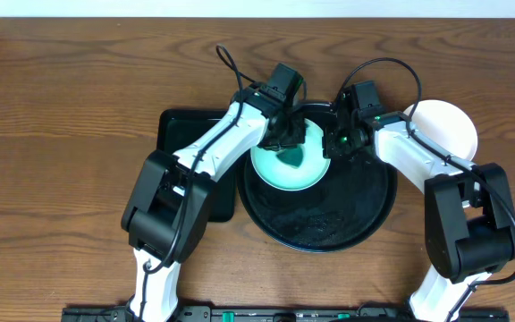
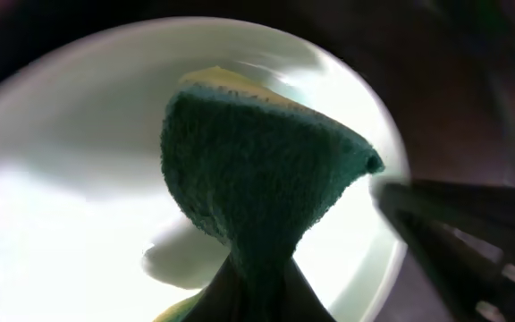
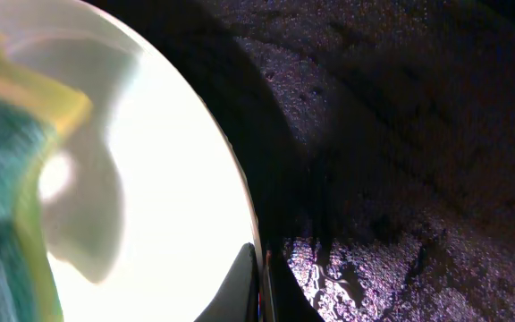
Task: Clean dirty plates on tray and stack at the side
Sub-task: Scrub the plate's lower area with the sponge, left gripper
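Note:
A pale-mint plate [image 1: 286, 168] lies in the upper left part of the round black tray [image 1: 347, 228]. My left gripper [image 1: 289, 136] is shut on a green sponge [image 2: 257, 170] and presses it onto the plate [image 2: 70, 179]. My right gripper [image 1: 338, 143] is shut on the plate's right rim [image 3: 177, 179], one finger above and one below. A white plate [image 1: 450, 125] lies on the table to the right of the tray, partly behind my right arm. A third plate does not show.
A rectangular black tray [image 1: 173, 134] lies left of the round tray, mostly under my left arm. The round tray's floor [image 3: 401, 179] is wet and glossy. Wooden table all round.

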Robot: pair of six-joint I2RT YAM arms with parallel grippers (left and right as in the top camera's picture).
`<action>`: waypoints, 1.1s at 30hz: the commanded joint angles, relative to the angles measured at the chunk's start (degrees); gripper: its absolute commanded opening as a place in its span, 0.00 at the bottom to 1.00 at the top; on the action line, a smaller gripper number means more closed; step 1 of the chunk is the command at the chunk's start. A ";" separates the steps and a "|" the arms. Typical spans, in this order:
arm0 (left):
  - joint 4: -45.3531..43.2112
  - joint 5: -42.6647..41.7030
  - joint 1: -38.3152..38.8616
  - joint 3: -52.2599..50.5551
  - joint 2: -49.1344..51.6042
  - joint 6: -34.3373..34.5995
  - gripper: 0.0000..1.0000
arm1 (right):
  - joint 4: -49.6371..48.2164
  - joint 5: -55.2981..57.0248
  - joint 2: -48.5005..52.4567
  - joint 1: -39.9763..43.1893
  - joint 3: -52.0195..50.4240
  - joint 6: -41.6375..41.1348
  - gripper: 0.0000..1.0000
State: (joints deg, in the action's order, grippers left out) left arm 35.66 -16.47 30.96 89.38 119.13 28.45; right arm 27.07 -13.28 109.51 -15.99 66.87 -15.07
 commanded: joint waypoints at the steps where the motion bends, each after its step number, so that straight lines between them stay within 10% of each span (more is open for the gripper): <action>1: 0.63 8.28 -0.15 -0.22 -1.53 -0.79 0.08 | -0.24 -1.11 0.33 -0.61 -0.24 -0.07 0.01; 33: 3.82 17.77 0.76 -4.00 3.50 -0.02 0.08 | -0.31 -1.11 0.33 -0.61 -0.24 -0.07 0.01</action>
State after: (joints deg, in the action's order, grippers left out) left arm 38.74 0.40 31.42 86.80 119.57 28.34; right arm 26.94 -13.72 109.51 -16.01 66.87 -15.07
